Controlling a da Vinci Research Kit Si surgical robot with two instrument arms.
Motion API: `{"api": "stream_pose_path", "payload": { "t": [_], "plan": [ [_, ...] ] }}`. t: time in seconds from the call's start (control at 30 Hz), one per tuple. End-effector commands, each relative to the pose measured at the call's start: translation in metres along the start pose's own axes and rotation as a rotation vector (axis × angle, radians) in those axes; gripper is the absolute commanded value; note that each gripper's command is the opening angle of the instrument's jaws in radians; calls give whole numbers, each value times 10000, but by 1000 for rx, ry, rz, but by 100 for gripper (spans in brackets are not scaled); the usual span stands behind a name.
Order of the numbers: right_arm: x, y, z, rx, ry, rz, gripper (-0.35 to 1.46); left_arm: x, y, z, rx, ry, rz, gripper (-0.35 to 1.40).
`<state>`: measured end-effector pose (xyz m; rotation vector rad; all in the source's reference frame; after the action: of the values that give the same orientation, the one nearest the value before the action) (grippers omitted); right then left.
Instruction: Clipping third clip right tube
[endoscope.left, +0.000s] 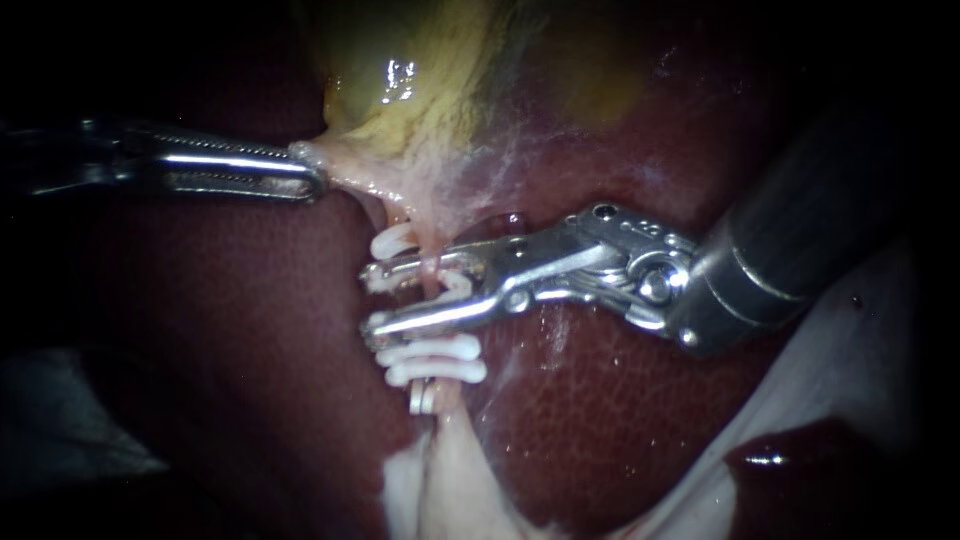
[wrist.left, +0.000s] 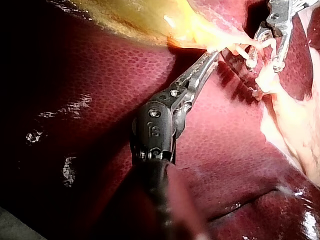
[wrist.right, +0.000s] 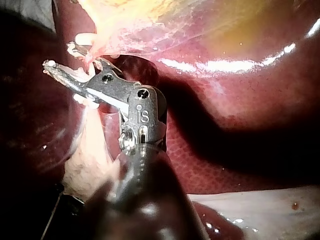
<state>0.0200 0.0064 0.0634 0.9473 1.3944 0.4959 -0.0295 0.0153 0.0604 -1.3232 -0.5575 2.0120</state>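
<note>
Nearest the camera, the right instrument (endoscope.left: 372, 298) comes in from the right, its thick dark shaft ending in two metal jaws that stand spread apart. The tube (endoscope.left: 432, 268) runs down between those jaws, a little back from their tips. A white clip (endoscope.left: 378, 279) is held open between the two jaws, with its bend beside the tube. A second white clip (endoscope.left: 390, 241) sits on the tube just above the upper jaw. A pair of white clips (endoscope.left: 430, 350) lies stacked just below the lower jaw, with a small metal clip (endoscope.left: 421, 397) right beneath them. Farther back, the left instrument (endoscope.left: 318, 178) reaches in from the left, its jaws pressed together on a fold of pale tissue (endoscope.left: 340, 172) at the lower edge of the yellow gallbladder (endoscope.left: 420, 70). The dark red liver (endoscope.left: 600, 400) lies behind everything
</note>
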Motion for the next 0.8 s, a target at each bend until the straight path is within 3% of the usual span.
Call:
{"api": "stream_pose_path", "payload": {
  "t": [0.03, 0.23, 0.8],
  "plan": [
    [0, 0, -2, 0, -1, -1, -2, 0, 0, 0, 0, 0, 0, -35],
    [-1, -2, -4, 1, -2, 23, -35, 0, 0, 0, 0, 0, 0, -35],
    [-7, 3, -9, 3, -4, 38, -35, 0, 0, 0, 0, 0, 0, -35]
  ]
}}
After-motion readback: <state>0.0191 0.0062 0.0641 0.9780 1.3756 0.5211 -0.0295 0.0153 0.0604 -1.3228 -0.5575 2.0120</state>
